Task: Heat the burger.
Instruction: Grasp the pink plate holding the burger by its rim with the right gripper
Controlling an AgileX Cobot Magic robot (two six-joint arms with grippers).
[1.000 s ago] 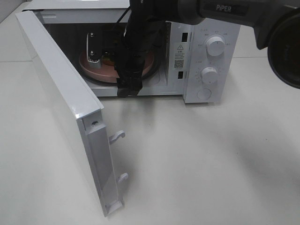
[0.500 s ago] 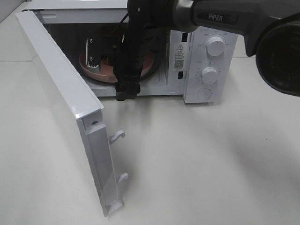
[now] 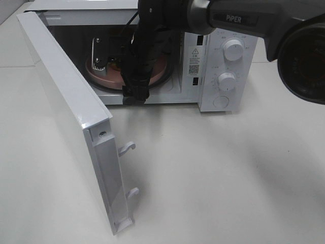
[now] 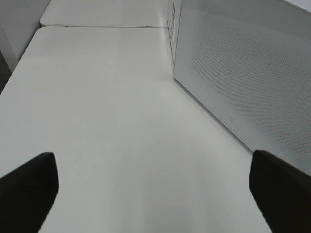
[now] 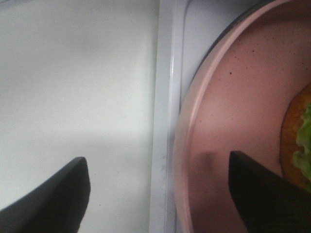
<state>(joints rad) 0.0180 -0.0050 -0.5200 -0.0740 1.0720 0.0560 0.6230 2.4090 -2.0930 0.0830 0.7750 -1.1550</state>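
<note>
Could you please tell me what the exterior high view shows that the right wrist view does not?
Only the exterior high view shows the whole microwave with its door swung open, its two dials, and the right arm leaning into it. Only the right wrist view shows the burger close up, with orange bun and green lettuce, and the right gripper open across the rim of the pink plate. Both show that plate inside the microwave.
</note>
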